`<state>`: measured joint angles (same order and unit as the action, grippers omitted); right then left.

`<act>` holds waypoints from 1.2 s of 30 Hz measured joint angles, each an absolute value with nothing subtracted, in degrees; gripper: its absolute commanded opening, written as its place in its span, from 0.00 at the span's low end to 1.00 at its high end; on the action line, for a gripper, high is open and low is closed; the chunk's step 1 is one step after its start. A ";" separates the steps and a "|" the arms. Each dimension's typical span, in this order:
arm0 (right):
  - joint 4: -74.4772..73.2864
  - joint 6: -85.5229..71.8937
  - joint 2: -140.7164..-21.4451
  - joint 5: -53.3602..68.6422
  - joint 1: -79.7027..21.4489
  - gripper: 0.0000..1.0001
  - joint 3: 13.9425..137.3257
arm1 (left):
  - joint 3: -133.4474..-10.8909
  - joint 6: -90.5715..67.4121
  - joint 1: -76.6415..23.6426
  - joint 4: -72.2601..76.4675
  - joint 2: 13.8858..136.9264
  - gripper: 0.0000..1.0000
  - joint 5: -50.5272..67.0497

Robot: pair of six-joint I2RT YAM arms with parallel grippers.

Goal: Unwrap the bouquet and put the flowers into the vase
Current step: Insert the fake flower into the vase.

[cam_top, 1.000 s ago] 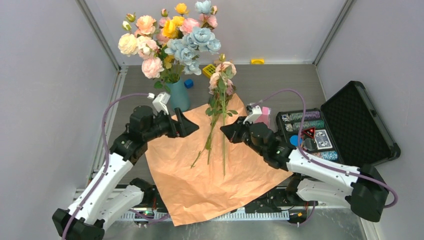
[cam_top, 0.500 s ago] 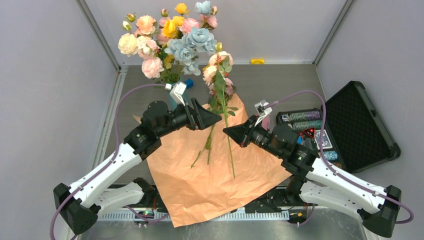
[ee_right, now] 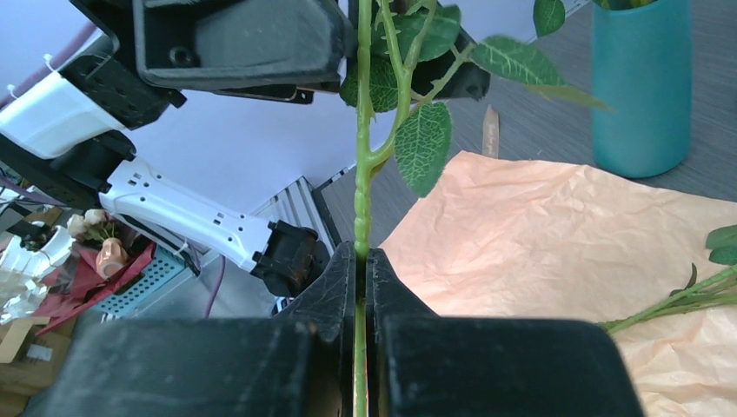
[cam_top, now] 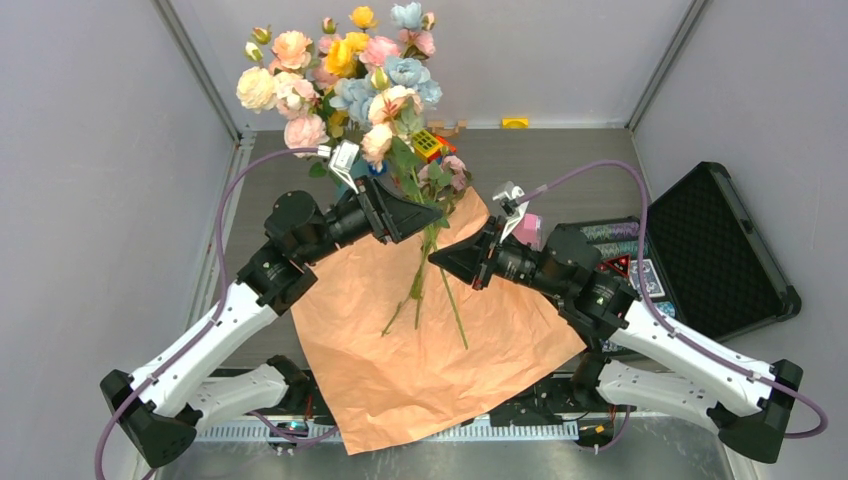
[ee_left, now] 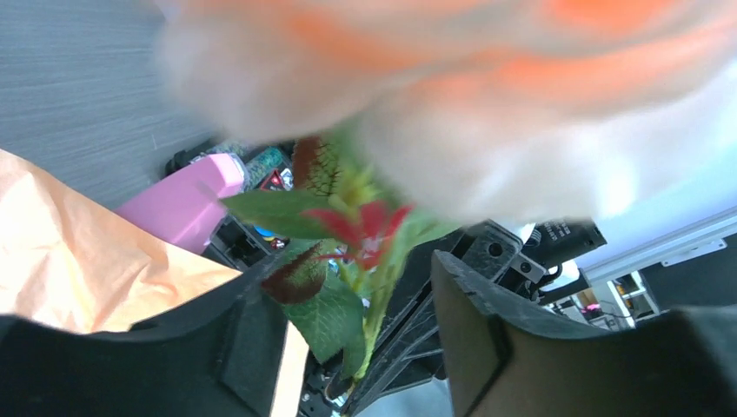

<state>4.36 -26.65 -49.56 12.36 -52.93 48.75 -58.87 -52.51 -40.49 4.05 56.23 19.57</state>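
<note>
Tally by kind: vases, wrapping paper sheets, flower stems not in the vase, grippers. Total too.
teal vase: 1
kraft paper sheet: 1
flower stems outside the vase: 3 (held stem in the right gripper, two loose stems lying on the paper)
grippers: 2 (right gripper, left gripper)
Total: 7
</note>
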 measured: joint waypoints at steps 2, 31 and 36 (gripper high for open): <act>4.34 -26.44 -50.33 12.82 -52.93 0.00 48.75 | -58.85 -52.71 -40.49 4.03 55.90 0.42 19.57; -2.70 -22.70 -51.68 4.21 -53.52 0.59 52.01 | -65.47 -36.84 -40.49 -6.79 55.64 0.00 18.39; -6.52 -21.28 -50.98 -2.72 -53.43 0.74 53.30 | -69.69 -27.62 -40.49 -10.46 55.57 0.00 18.61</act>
